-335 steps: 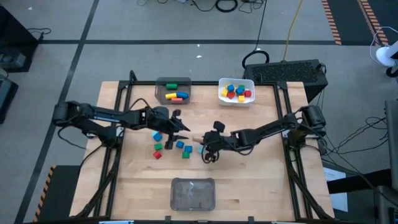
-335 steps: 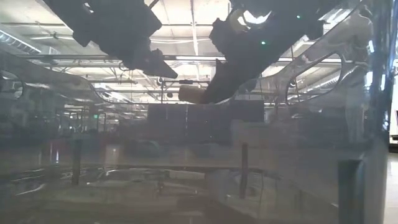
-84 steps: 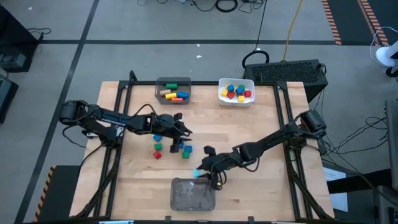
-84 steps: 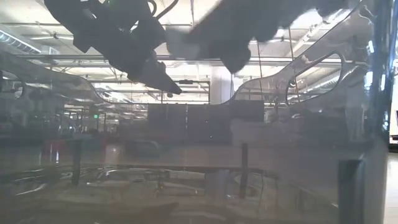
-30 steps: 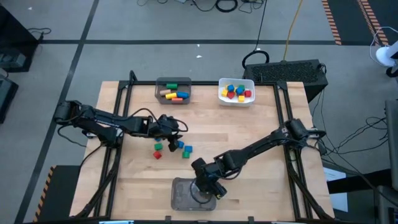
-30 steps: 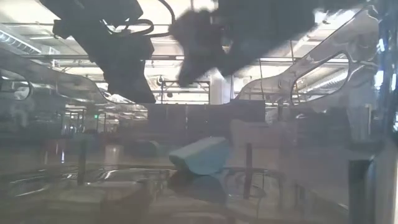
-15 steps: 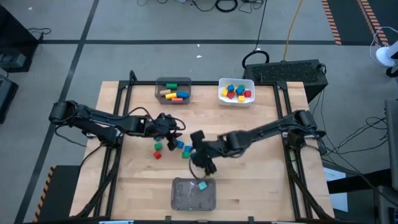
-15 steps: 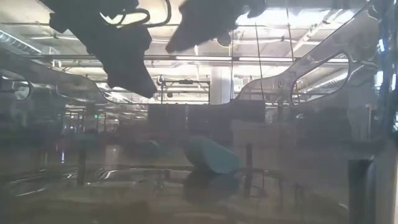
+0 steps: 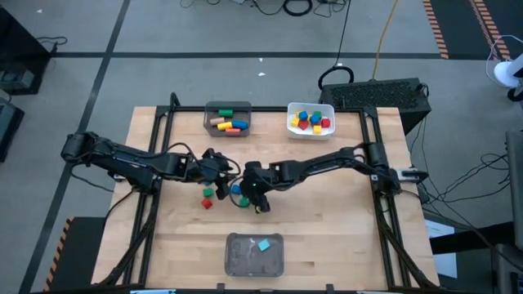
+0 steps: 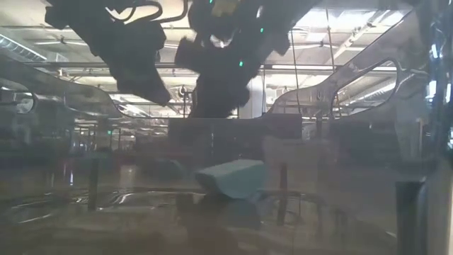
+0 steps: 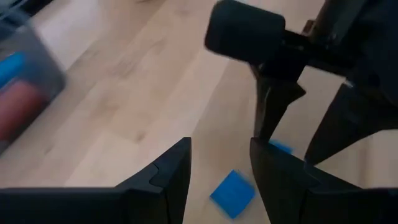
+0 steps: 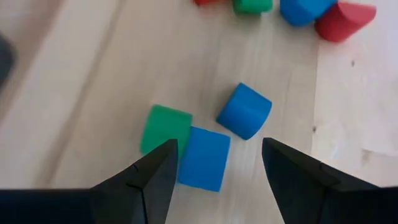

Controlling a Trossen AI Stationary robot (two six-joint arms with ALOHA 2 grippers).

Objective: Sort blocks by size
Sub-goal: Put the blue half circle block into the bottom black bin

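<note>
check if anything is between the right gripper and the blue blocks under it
Nothing visible is. The right gripper is open above a blue cube and blue cylinder, with bare table around them. A green block touches the cube's side.

Even overhead light on table [image 9: 327,237]; low view hazy, backlit; wrist views blurred

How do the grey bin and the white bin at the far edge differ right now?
The grey bin is dark-walled; the white bin is pale. The grey bin holds longer pieces lying flat: green, tan, yellow, orange-red bars. The white bin holds short chunky blocks in red, yellow, blue, green, heaped together. The grey bin sits toward the left arm's side, the white bin toward the right arm's. Both are rectangular, at the table's far edge, with neither gripper near them.
</note>
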